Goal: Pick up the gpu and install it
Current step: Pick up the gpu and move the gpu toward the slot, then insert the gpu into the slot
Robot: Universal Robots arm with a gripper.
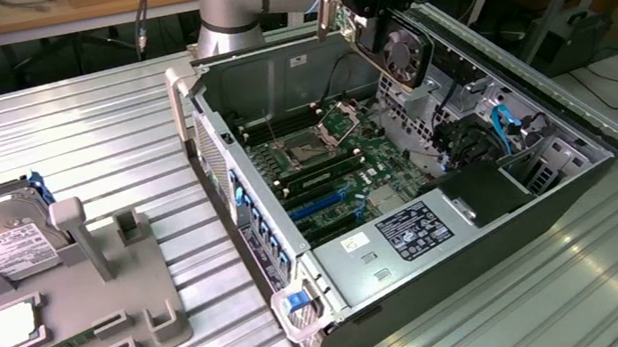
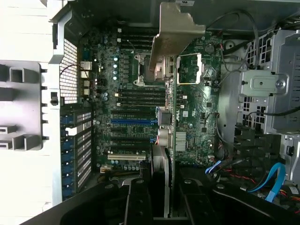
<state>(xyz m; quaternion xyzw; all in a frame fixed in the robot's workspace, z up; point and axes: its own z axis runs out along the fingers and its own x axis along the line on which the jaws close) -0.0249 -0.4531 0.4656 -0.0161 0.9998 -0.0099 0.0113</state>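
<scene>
Our gripper (image 1: pixel 382 20) hangs in the upper middle of the exterior view, its black fingers (image 2: pixel 137 201) closed part-way and clamped on the gpu (image 1: pixel 403 46). We see the card held on edge directly below the gripper, with its round black fan facing the exterior camera. It is in the air above the far rim of the open computer case (image 1: pixel 215 141) and touches nothing else. In the wrist view we look along the card's thin edge to its silver end bracket (image 2: pixel 171 47), which stands up above the case. Beneath it we see the motherboard (image 1: pixel 338 165) with its blue expansion slots (image 1: pixel 316 208), the CPU socket (image 1: pixel 312 146) and seated memory. Blue cables (image 1: pixel 506 125) and a metal drive cage (image 2: pixel 267 89) stand just beside the card's position. Well apart, at the exterior view's left, we see a hard drive (image 1: pixel 1 236) resting in a grey holder (image 1: pixel 88 310) on the ribbed metal table (image 1: pixel 98 120).
</scene>
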